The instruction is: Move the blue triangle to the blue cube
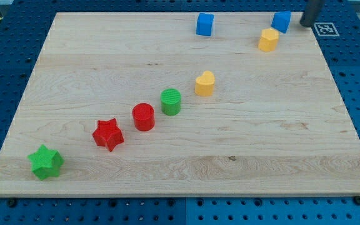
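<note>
Left to right: green star (45,162), red star (108,134), red cylinder (144,116), green cylinder (171,101) and yellow heart (205,82) are ranged diagonally, off the route. Blue cube (205,24) is noted top centre. Yellow block (268,39) touches the blue triangle (281,21). My tip (306,24), no claw fitted, is set just right of the triangle. Approach judged done; a leftward push is called for.

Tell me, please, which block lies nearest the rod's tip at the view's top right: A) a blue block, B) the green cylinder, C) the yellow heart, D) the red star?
A: my tip sits just to the view's right of the blue triangle, with the yellow hexagon next nearest.
</note>
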